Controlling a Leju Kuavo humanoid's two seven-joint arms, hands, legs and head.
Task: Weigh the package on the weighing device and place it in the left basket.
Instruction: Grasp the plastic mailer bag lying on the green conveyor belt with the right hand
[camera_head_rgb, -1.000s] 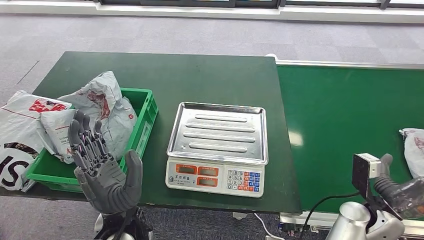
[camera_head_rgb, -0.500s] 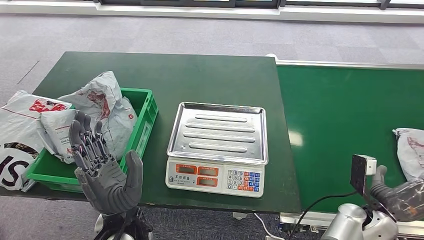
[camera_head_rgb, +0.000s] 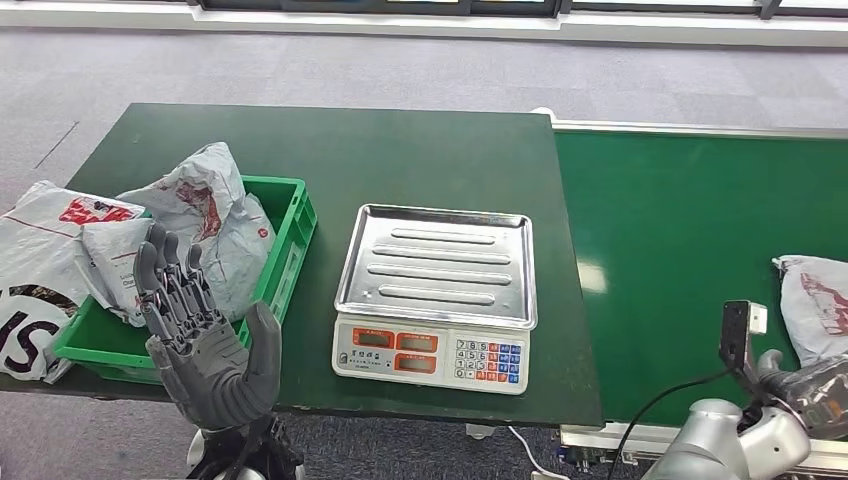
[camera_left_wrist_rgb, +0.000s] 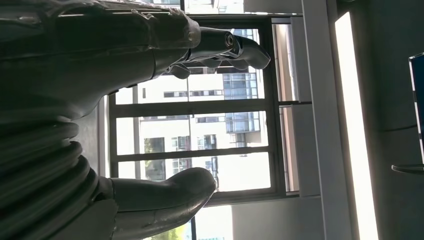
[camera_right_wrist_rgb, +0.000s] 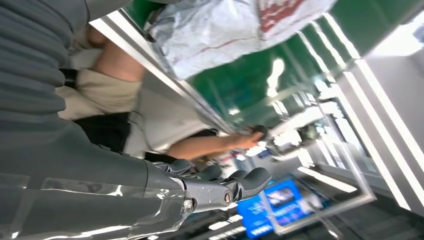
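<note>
A grey-white package (camera_head_rgb: 815, 308) with red print lies on the green conveyor belt (camera_head_rgb: 700, 210) at the far right; in the right wrist view the package (camera_right_wrist_rgb: 235, 30) lies close beyond my fingers. My right hand (camera_head_rgb: 820, 385) hovers above the belt's near edge, on the near side of the package, holding nothing, and its fingers (camera_right_wrist_rgb: 225, 185) are stretched out. The scale (camera_head_rgb: 430, 355) with its bare steel pan (camera_head_rgb: 437, 262) stands mid-table. My left hand (camera_head_rgb: 205, 345) is raised open in front of the green basket (camera_head_rgb: 297, 235), palm forward, fingers (camera_left_wrist_rgb: 220, 47) spread.
Several grey mail bags (camera_head_rgb: 215, 215) fill the basket and spill over its left side. The dark green table (camera_head_rgb: 330, 150) is bare behind the scale. A person (camera_right_wrist_rgb: 150, 135) is beside the conveyor's near edge in the right wrist view.
The package on the belt has come leftward, further into view. My right arm has shifted slightly right and lower. The left hand has barely moved.
</note>
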